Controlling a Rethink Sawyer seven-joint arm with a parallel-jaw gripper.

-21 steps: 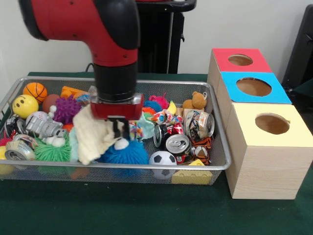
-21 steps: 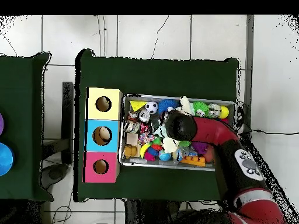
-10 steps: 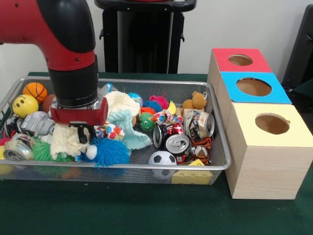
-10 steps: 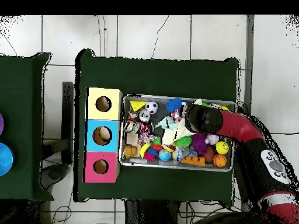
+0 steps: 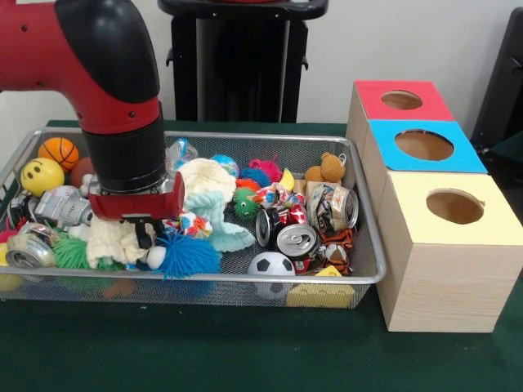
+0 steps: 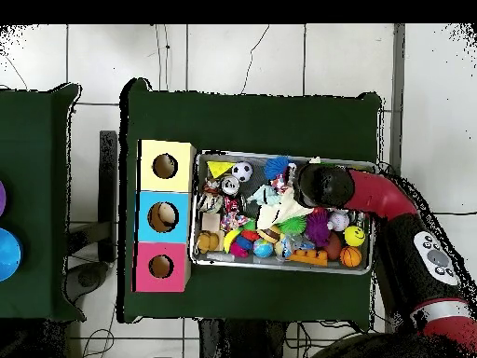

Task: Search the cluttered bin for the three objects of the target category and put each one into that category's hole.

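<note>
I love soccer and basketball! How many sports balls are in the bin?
3: a baseball, a basketball at the bin's far left corner, a soccer ball by the near rim. Clutter may hide more.

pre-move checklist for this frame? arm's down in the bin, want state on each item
1. Gripper state: cannot tell; it is down in the clutter.
2. Anything held: cannot tell; it is at a cream cloth beside the blue fuzzy ball.
3. Target category: cannot tell from the pictures.
4. Three box holes unobstructed, red, blue, yellow: ok.
5. Cans reachable: ok; the crushed cans lie exposed at the box end of the wire bin.
6. Lift path: not ok; loose cloth may drag out nearby toys.
</note>
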